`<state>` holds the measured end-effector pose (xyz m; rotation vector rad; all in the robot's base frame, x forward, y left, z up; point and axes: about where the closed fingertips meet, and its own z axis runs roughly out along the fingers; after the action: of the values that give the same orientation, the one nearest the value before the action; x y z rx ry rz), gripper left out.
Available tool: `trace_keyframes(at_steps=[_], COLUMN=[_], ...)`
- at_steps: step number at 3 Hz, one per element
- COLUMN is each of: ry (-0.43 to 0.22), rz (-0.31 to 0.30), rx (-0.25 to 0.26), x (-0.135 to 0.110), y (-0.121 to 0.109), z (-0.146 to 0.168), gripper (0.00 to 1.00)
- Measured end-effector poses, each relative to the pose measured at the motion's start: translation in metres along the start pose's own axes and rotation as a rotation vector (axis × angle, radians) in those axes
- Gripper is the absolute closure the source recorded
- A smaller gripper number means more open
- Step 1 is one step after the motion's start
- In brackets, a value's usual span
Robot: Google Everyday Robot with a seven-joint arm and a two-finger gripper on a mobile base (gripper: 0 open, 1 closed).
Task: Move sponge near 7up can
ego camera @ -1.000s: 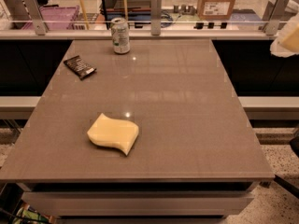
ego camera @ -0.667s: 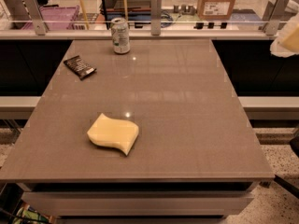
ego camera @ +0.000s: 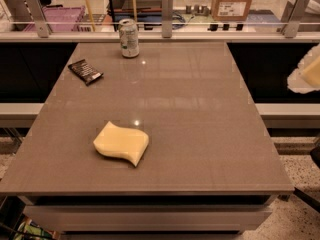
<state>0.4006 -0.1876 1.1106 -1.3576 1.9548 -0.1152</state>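
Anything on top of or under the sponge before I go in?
Nothing lies on the sponge; it rests flat on the table, its underside hidden. The gripper sits at the right edge, away from it.

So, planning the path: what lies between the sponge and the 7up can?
Bare table from sponge to 7up can, camera view; black packet lies off to the left. The gripper sits at right edge.

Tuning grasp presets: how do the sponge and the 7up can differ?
The sponge is pale yellow; the 7up can is silvery-white and green. The sponge lies flat near the front of the table; the can stands upright at its far edge. The sponge is wider than the can. Both rest on the table, apart from the gripper, which is at the picture's right edge.
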Motion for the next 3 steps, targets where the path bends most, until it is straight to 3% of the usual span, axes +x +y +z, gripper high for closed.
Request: trace_keyframes(at_steps=[1,2,3], ry=[-0.044,-0.098,-0.170], rz=[0.069,0.128,0.177], rx=[-0.109,-0.133,-0.098], x=[0.013,0.021,0.025], y=[0.004,0.013,0.027], z=[0.018,0.026,0.034], gripper=[0.00,0.00,0.00])
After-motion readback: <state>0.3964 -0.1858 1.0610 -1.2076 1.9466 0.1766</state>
